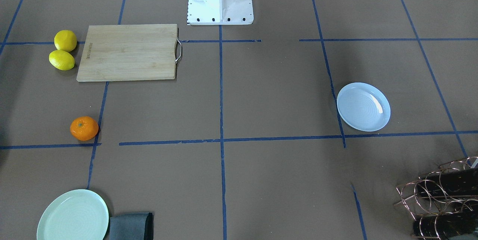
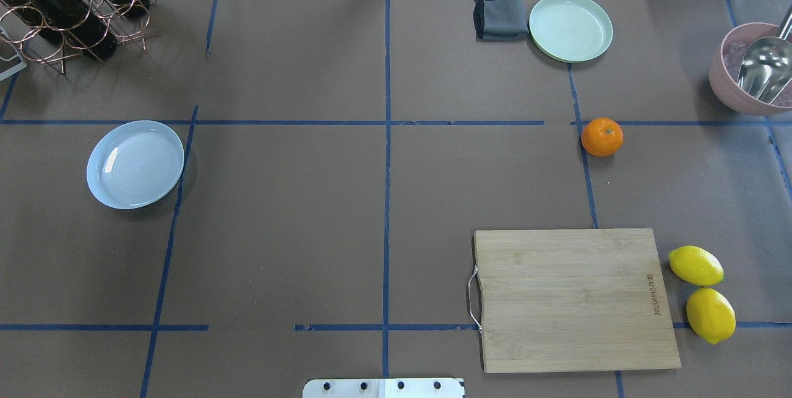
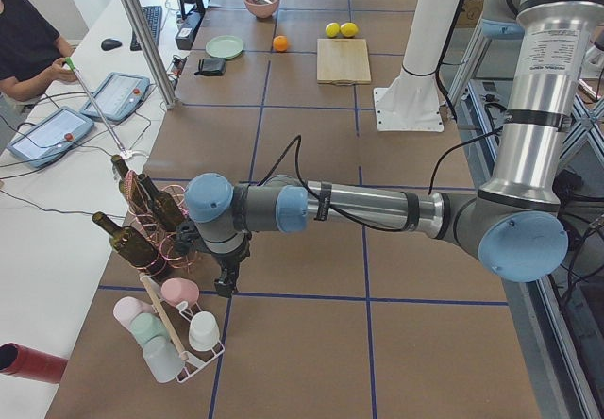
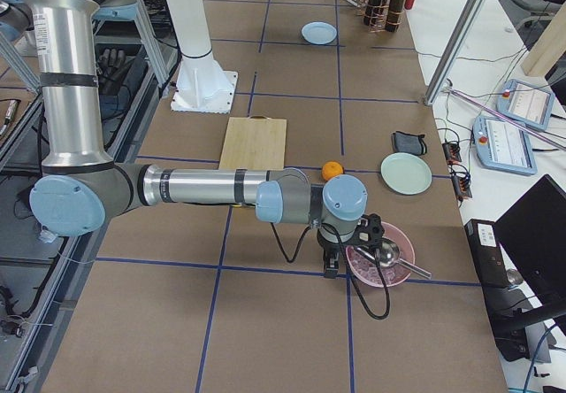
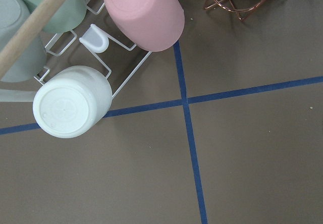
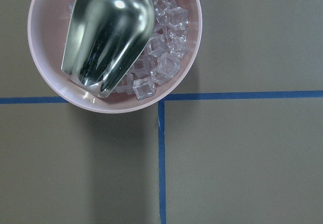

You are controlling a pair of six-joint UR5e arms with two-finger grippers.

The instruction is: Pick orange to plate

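Right hand (image 4: 330, 269) is hovering by the pink bowl (image 4: 380, 256); it's wide open. Orange (image 2: 601, 137) is sitting at 2 o'clock on the bench (image 2: 278, 231), plate (image 2: 135, 164) at 9. I'd be descending vertically, gripping across its middle.

The orange (image 2: 602, 137), small, bright and stem-up, sits on the desk (image 2: 383, 200) beside a blue tape line, well apart from the pale bluish-white plate (image 2: 135, 164), which lies flat.
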